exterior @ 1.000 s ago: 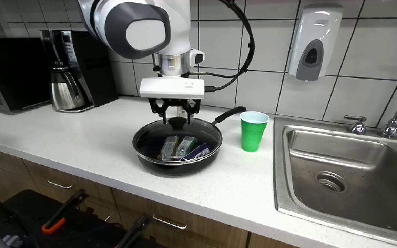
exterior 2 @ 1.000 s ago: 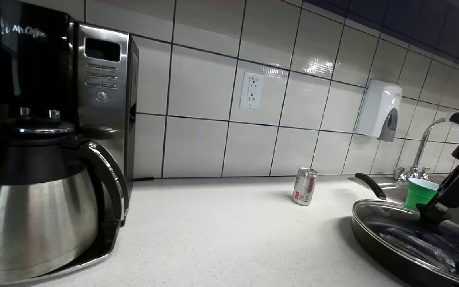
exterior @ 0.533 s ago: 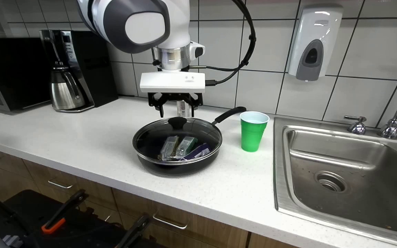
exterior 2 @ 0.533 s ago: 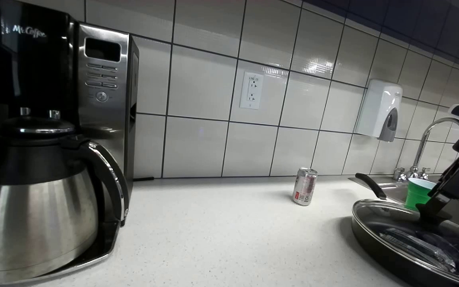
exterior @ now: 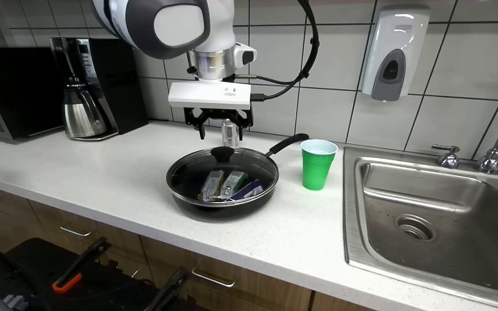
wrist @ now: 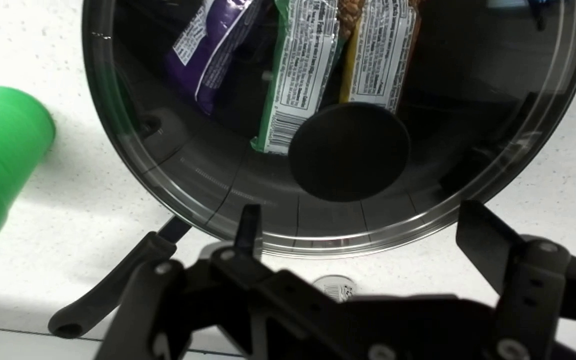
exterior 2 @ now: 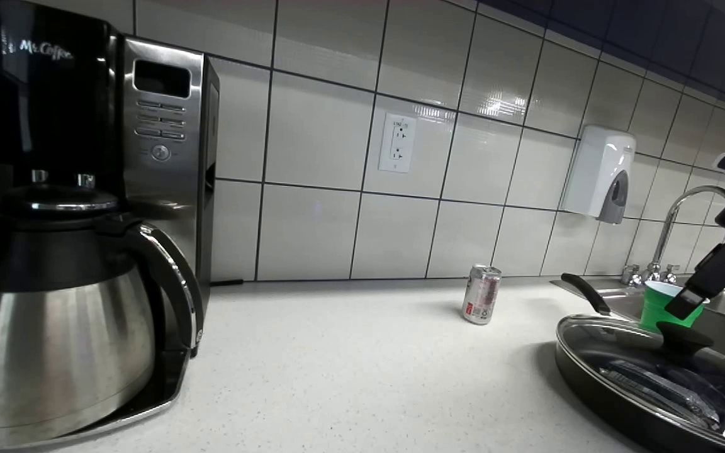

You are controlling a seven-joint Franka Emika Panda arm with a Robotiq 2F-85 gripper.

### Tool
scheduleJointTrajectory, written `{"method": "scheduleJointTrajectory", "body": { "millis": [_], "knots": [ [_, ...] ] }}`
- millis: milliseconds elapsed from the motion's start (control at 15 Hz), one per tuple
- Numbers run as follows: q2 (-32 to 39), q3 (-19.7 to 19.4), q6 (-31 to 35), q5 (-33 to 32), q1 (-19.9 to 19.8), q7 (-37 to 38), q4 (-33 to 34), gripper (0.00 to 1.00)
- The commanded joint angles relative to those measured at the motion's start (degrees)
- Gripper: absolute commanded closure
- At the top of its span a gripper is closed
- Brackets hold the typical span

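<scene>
Apparently the covering is done, with no further step evident: below the gripper [exterior: 221,138], spread wide and empty, the clear lid [exterior: 245,163] sits on the pan [exterior: 225,211] over wrapped packets [wrist: 304,70], its knob [exterior: 222,153] untouched.

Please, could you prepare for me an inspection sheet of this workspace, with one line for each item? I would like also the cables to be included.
Surface: white, speckled countertop.
Work items: black frying pan with glass lid resting on it; three wrapped packages show through the lid.
Clutter: green cup, upright beside the pan, not touching it; drinks can, upright, behind the pan in an exterior view.
Gripper: open, holding nothing, apart from the lid knob.
Cables: black cable loops beside the arm, off the countertop.
Surroundings: coffee maker, sink, soap dispenser, tiled wall.
</scene>
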Motion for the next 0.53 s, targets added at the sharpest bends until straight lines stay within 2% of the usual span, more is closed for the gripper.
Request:
{"method": "scheduleJointTrajectory", "body": {
  "millis": [0, 267, 467],
  "knots": [
    [-4.2, 5.19, -1.83, -4.8, -4.79, 8.3, -1.95, 0.0],
    [-6.64, 6.82, -5.17, -6.51, -5.28, 13.76, -2.87, 0.0],
    [-8.24, 6.93, -7.27, -5.85, -4.48, 15.12, -2.99, 0.0]
  ]
}}
